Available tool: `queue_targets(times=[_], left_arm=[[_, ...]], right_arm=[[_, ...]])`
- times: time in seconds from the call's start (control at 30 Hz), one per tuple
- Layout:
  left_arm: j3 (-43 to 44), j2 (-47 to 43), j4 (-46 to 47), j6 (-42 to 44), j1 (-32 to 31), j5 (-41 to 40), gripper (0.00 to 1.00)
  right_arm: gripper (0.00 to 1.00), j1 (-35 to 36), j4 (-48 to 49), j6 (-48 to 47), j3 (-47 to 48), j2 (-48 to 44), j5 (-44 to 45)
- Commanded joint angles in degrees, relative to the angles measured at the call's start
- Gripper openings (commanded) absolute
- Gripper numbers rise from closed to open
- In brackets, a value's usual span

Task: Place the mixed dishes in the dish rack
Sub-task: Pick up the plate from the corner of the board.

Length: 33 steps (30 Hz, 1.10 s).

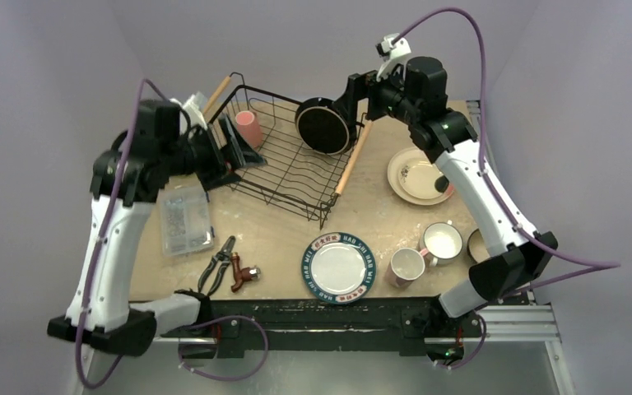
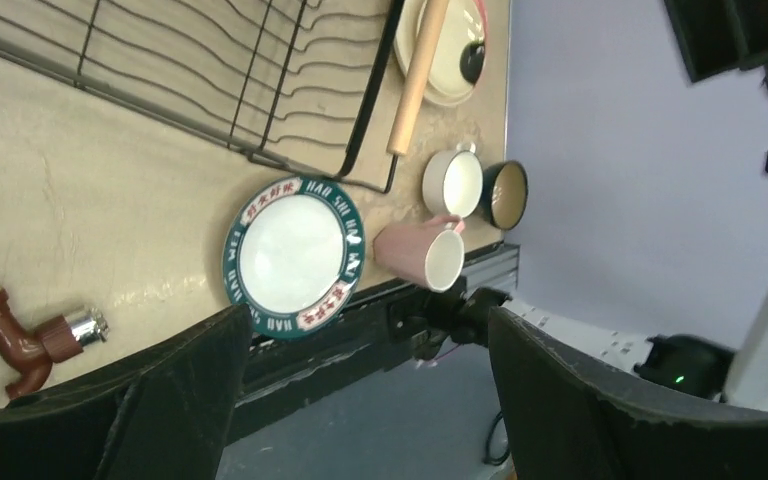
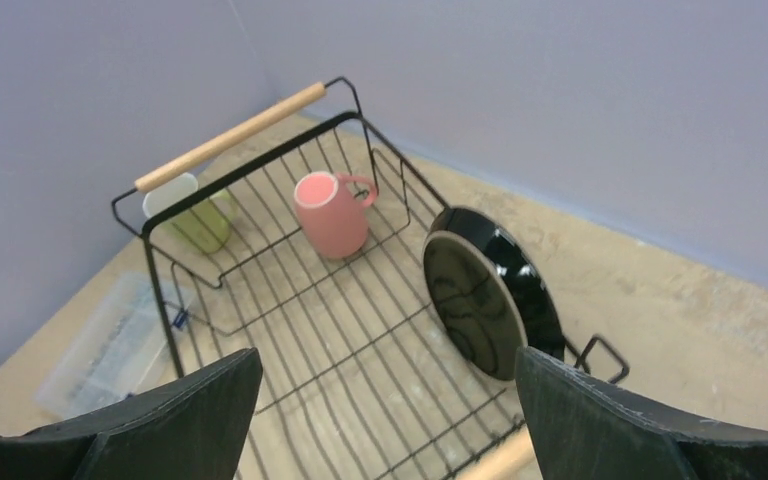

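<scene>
Rack [image 1: 292, 173] sits back-centre. Black plate [image 3: 490, 300] stands on edge at its right rail, pink mug at the far end, green mug on the table outside that end; middle slots are free. Right claw [image 3: 390, 420] is wide, empty, above the rack. Left claw [image 2: 370, 400] is wide, empty, by the rack's left edge. Cream plate [image 1: 415, 175] and rimmed plate [image 1: 339, 267] lie on the table to the right.

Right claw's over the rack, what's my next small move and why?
Probably lift the right claw clear of the dish rack and swing toward the cream plate. Its jaws are open, the black plate stands on edge in the rack apart from them, and dishes lie on the table.
</scene>
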Motion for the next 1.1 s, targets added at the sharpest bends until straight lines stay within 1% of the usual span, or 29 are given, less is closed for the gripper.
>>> queue_targets(times=[0.0, 0.07, 0.2, 0.3, 0.43, 0.5, 0.57, 0.63, 0.73, 0.8, 0.9, 0.97, 1.07], left_arm=[[-20.16, -15.09, 16.85, 0.37, -7.57, -10.10, 0.86], [-27.73, -20.38, 20.79, -0.63, -11.90, -13.34, 0.85], [-37.97, -26.92, 24.04, -1.23, -22.06, -20.07, 0.83], [-45.22, -28.90, 27.18, -1.68, -27.75, -22.85, 0.81], [-55.14, -29.42, 33.94, -2.03, -35.50, -26.71, 0.80], [-61.08, -29.58, 39.58, -3.85, -38.59, -28.09, 0.78], [-68.40, -30.35, 47.55, -6.63, -41.33, -30.37, 0.77], [-74.45, -30.30, 56.57, -8.71, -43.09, -31.50, 0.77], [-80.39, -27.23, 68.47, -11.62, -43.92, -31.34, 0.74], [-82.63, -23.51, 75.44, -12.55, -44.74, -31.05, 0.70], [-84.56, -16.98, 81.24, -15.31, -45.52, -30.98, 0.62], [-85.71, -13.53, 84.68, -17.00, -45.93, -31.18, 0.59], [-86.40, -10.06, 86.00, -19.39, -46.59, -32.47, 0.53]], right_arm=[[0.99, 0.05, -4.46, 6.78, -4.81, -8.12, -1.43], [0.99, 0.04, -3.62, 7.60, -9.23, -12.53, -0.47], [0.99, 0.05, -1.80, 8.31, -18.16, -20.70, 0.03], [0.99, 0.00, -1.83, 9.27, -23.51, -25.17, 1.89], [0.99, 0.01, 0.35, 9.36, -31.27, -32.17, 4.10], [0.99, -0.03, 2.14, 9.34, -35.28, -36.04, 4.05], [0.99, -0.02, 4.20, 9.18, -38.65, -40.48, 3.77], [0.99, 0.03, 5.27, 8.63, -41.42, -43.73, 4.12], [0.99, 0.00, 4.72, 9.04, -43.52, -47.36, 4.13], [0.99, 0.00, 3.29, 8.93, -44.14, -49.59, 4.28], [0.99, 0.01, 2.89, 8.90, -46.45, -52.98, 5.57], [0.99, 0.05, 2.93, 8.84, -47.44, -54.68, 5.93], [0.99, 0.02, 1.83, 8.71, -47.18, -55.70, 5.50]])
